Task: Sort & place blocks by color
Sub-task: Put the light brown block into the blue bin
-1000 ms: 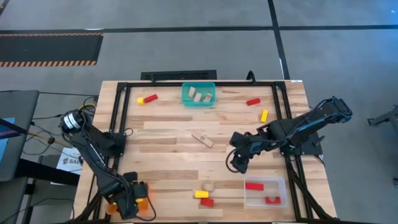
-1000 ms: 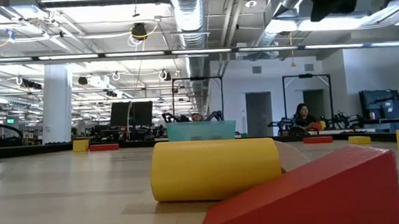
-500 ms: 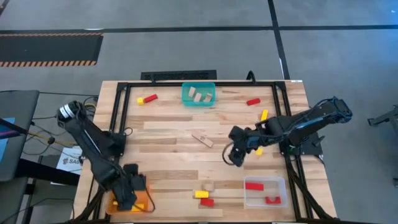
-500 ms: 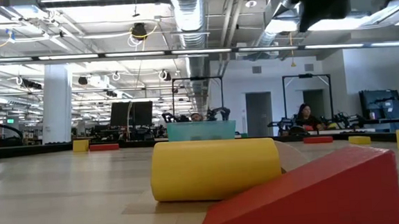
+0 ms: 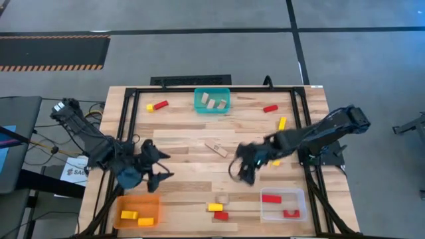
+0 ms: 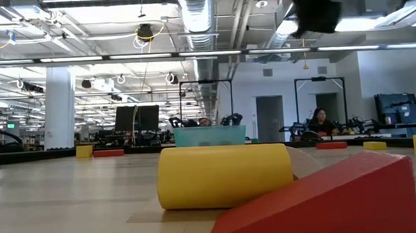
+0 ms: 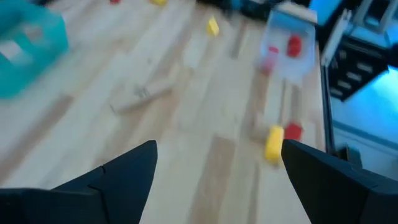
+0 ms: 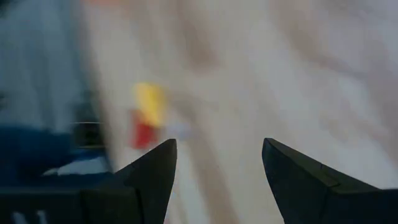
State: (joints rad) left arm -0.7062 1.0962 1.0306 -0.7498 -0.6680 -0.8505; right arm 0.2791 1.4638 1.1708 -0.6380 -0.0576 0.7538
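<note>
Above the counter's (image 5: pixel 179 192) middle both tools hung wide and empty — the left tool (image 5: pixel 158 166) over its left side, the right tool (image 5: pixel 240 169) right of center; blocks (image 5: pixel 215 210) lay near the front edge.

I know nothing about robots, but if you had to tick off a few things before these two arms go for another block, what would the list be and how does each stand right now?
1. Left gripper empty, fingers apart: ok, nothing shows between them in its wrist view.
2. Right gripper empty, fingers apart: ok, likewise.
3. Orange plastic bin holds only yellow wooden blocks: ok, two visible.
4. Clear plastic bin holds only red wooden blocks: ok, two visible.
5. Teal plastic bin holds only tan wooden blocks: ok.
6. All loose blocks sorted: not ok; a tan wooden bar lies mid-table, and a yellow-and-red cluster sits near the front edge, with others toward the back.
</note>
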